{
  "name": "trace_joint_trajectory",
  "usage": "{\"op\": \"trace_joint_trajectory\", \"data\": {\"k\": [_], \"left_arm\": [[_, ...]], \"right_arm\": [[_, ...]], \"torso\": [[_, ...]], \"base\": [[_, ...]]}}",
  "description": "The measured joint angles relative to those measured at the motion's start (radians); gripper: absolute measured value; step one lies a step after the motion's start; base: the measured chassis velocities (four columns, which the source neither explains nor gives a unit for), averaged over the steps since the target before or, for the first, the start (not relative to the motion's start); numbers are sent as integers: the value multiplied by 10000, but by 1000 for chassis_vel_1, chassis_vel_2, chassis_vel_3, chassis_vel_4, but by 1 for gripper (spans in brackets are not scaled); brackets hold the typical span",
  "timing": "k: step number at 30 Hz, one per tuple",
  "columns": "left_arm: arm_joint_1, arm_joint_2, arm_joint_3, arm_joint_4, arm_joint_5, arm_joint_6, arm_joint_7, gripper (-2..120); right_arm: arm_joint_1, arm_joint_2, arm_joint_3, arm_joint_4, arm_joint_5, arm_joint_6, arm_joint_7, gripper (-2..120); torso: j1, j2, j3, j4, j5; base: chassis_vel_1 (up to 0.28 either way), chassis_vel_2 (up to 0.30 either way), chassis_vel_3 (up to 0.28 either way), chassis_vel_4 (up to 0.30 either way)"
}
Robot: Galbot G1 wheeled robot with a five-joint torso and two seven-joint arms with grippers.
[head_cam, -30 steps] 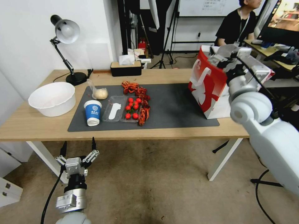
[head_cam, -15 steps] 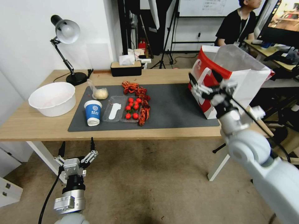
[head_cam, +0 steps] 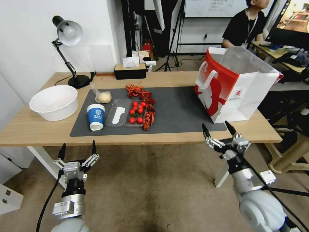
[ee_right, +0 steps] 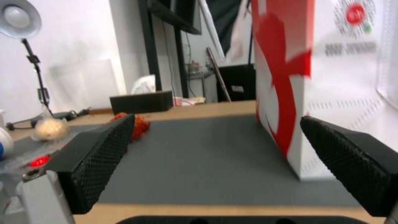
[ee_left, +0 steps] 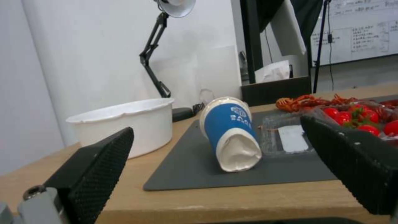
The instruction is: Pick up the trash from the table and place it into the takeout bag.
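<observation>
An office-cum-lab — black tripod stands (head_cam: 172, 35), a wall whiteboard (head_cam: 212, 7) and a large dark monitor (head_cam: 291, 21) behind the light-wood table (head_cam: 167, 79).

White wall (head_cam: 29, 48), beige carpet floor (head_cam: 154, 187), black desk lamp (head_cam: 66, 48), and perhaps a whiteboard (head_cam: 209, 8) behind.

Desk lamp (head_cam: 68, 33) sits at the far left corner, black tissue box (head_cam: 130, 71) along the back edge, whiteboard (head_cam: 212, 8) behind.
</observation>
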Motion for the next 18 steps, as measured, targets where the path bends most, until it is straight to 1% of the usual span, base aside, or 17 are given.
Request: {"op": "trace_joint_trajectory", "data": {"k": [5,7,9,10,13,14,16,18], "left_arm": [[-25,215,8,0,-95,22,-7,100],[-40,267,32,0,-158,41,-7,100],[-157,477,127,-16,-433,252,-10,100],[-157,477,127,-16,-433,252,-10,100],[-453,1061,269,-206,-1253,1054,-131,100],[-453,1061,269,-206,-1253,1054,-131,100],[-753,1621,304,-304,-1806,1584,-305,100],[-1115,2371,364,-676,-3004,2387,-623,100]], "right_arm": [[-404,443,-167,-83,-261,69,131,100],[-432,504,-207,-103,-320,80,172,100],[-444,617,-283,-109,-395,62,300,100],[-444,617,-283,-109,-395,62,300,100],[-462,804,-459,-171,-528,26,384,100],[-462,804,-459,-171,-528,26,384,100],[-466,899,-561,-238,-626,27,397,100],[-426,932,-709,-237,-662,13,463,100]], "torso": [[0,-1,1,-1,1],[0,-1,1,0,2],[1,-1,1,1,-1],[1,-1,1,1,-1],[2,-1,2,0,0],[2,-1,2,0,0],[2,-1,2,1,-2],[3,-1,2,-4,-3]], "base": [[0,0,0,0],[0,0,0,0],[0,0,0,0],[0,0,0,0],[0,0,0,0],[0,0,0,0],[0,0,0,0],[0,0,0,0]]}}
